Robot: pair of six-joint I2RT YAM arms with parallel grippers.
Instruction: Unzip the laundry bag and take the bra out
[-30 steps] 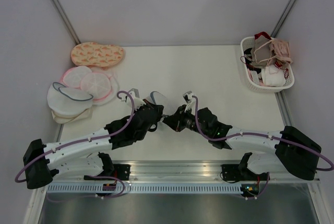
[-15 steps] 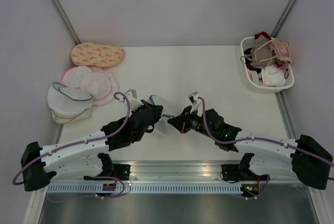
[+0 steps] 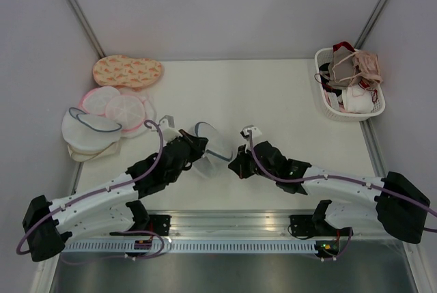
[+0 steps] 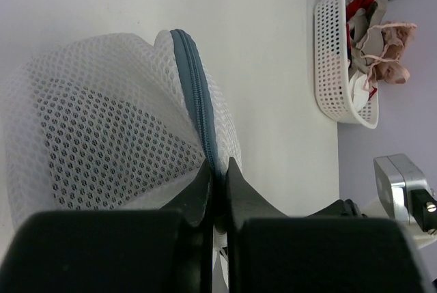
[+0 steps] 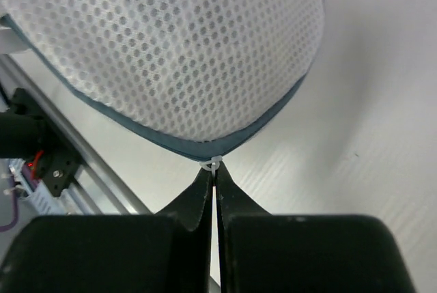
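The laundry bag [image 3: 214, 149], white mesh with a grey-blue zipper rim, is held off the table between both arms. My left gripper [image 3: 199, 152] is shut on the bag's zipper rim [image 4: 198, 105], pinching it edge-on between the fingertips. My right gripper [image 3: 235, 163] is shut on the small white zipper pull [image 5: 214, 166] at the rim's lowest point, with the mesh dome [image 5: 171, 47] just beyond the fingertips. A dark shape shows dimly through the mesh in the left wrist view [image 4: 82, 143]; the bra itself is hidden.
A white basket [image 3: 326, 104] of assorted bras stands at the back right, also in the left wrist view [image 4: 330, 67]. A pile of round wash bags, pink-rimmed [image 3: 113, 105] and orange patterned [image 3: 128, 71], lies at the back left. The metal rail [image 3: 225, 228] runs along the near edge.
Both grippers shifted: the left moved slightly to the left with the bag, the right arm swung in lower, its gripper now left and below. The bag's mesh face now shows more between them.
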